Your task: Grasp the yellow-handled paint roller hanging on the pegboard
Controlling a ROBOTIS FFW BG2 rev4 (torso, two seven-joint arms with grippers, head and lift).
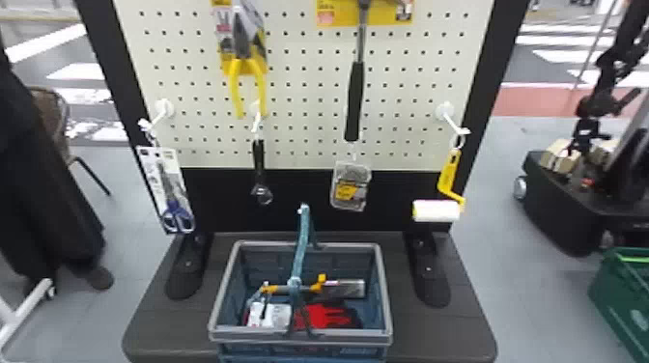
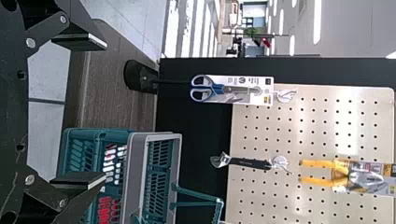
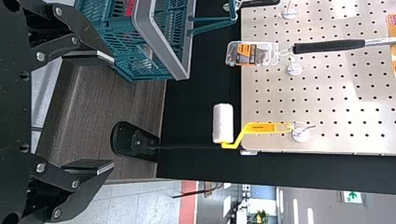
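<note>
While paint roller point(image 3: 223, 123) hangs, right end effector point(image 3: 105, 112) well apart.

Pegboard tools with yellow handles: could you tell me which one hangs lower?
The paint roller, on the rightmost hook; the pliers hang higher, upper left.

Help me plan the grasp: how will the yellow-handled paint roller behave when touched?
Hanging from one white hook, the yellow-handled paint roller with white sleeve will probably swing when nudged. Its slim handle looks stiff and light. The sleeve likely spins under a grip.
</note>
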